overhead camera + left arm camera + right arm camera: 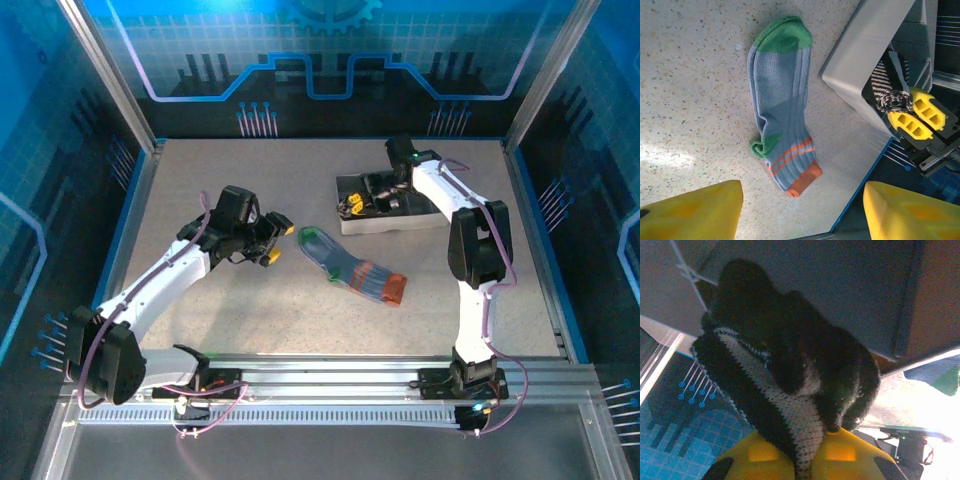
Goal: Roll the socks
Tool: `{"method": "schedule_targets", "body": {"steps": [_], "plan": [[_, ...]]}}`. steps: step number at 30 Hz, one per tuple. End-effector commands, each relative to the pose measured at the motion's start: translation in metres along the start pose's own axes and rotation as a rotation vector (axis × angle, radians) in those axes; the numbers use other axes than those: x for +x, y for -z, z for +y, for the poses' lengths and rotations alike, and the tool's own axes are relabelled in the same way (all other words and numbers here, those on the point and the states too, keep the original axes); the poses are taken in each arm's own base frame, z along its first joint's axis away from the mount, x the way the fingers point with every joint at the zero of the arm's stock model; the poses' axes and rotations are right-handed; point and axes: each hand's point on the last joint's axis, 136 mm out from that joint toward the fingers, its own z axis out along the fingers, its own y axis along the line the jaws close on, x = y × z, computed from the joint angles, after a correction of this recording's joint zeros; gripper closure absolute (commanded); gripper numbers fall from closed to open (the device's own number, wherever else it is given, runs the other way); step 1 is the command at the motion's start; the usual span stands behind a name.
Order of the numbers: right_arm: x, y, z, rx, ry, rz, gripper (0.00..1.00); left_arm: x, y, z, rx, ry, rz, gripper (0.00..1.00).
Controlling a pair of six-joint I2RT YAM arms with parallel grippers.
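Right gripper point(912, 114) is clamped on the black, white-striped fabric sock point(790, 365) at the grey tray point(405, 223), left gripper point(272, 242) hangs open near the blue-grey, orange-cuffed sock point(352, 268) on the table point(200, 320); risk: bunched fabric may snag the tray wall and slip free.

No words, labels, brand names or numbers can be read on any surface. The only sign-like marking is a gear outline point(330, 10), drawn in light blue at the top of the blue back wall point(200, 40). Circuit-style lines point(255, 120) are traced lower on the same wall. No letters or digits are carried by either.
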Motion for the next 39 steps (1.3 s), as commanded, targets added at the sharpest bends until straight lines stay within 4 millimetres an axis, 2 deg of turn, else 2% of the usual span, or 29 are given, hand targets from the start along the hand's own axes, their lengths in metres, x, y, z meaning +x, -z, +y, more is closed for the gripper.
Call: {"method": "schedule_targets", "body": {"steps": [1,9,18,28,33,37,39], "plan": [[0.001,0.000,-0.014,0.027,-0.083,0.018,1.00,0.005,0.007,-0.005,0.030,-0.005,0.009,0.35],[-0.021,-0.010,-0.018,0.060,-0.141,-0.021,1.00,0.006,0.007,-0.002,0.025,-0.002,0.008,0.35],[-0.047,-0.025,-0.046,0.150,-0.226,-0.067,1.00,0.006,0.005,-0.001,0.024,0.000,0.010,0.35],[-0.060,-0.028,-0.042,0.151,-0.257,-0.090,1.00,0.006,0.002,-0.002,0.022,0.002,0.018,0.35],[-0.055,-0.019,-0.027,0.110,-0.199,-0.109,0.83,0.005,0.003,-0.003,0.022,0.001,0.016,0.35],[-0.040,0.004,-0.009,0.049,-0.140,-0.144,0.56,0.005,0.003,-0.002,0.020,0.001,0.016,0.34],[-0.033,0.016,-0.002,0.018,-0.123,-0.166,0.48,0.005,0.002,-0.002,0.018,0.001,0.017,0.35]]}}
